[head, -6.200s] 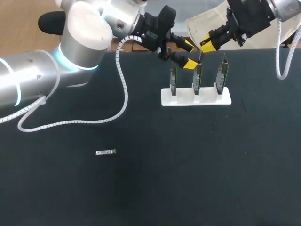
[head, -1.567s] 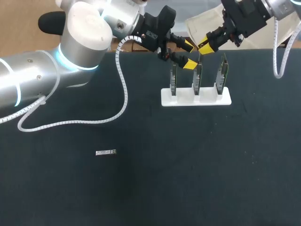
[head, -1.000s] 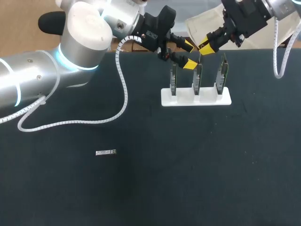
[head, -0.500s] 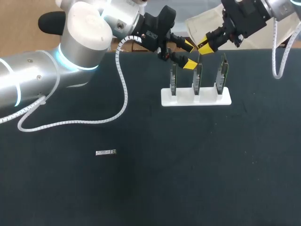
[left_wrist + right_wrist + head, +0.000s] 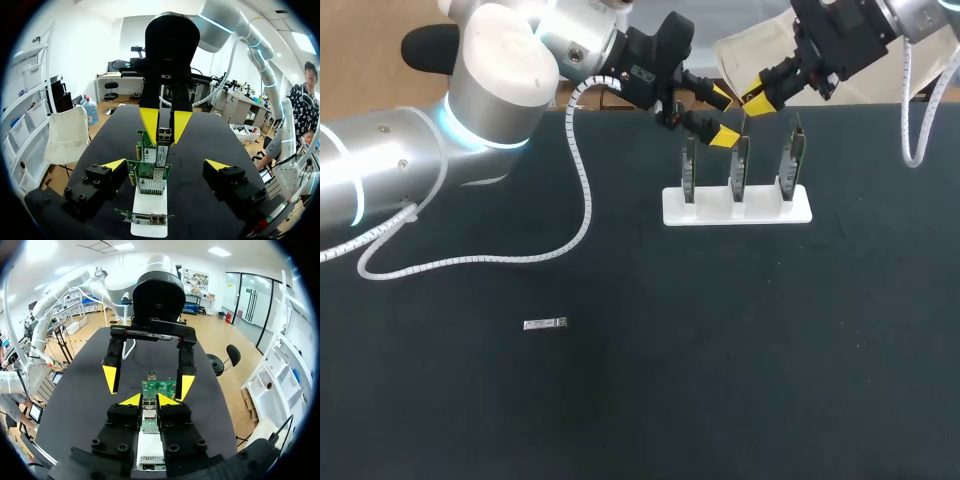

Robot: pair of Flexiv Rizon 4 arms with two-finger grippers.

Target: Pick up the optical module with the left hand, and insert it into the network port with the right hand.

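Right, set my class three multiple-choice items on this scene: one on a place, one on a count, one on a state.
1. Boards in the white stand: A one; B two; C three.
2. The left gripper is: A open; B shut on a board; C out of view.
3. The loose silver module lies: A in the stand; B on the bare table; C in the left gripper.
Key: C, three stand upright; A, its fingers are spread apart; B, it lies alone on the table.

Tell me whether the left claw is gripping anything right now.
No, the left claw stands open, its yellow tips wide apart and touching nothing.
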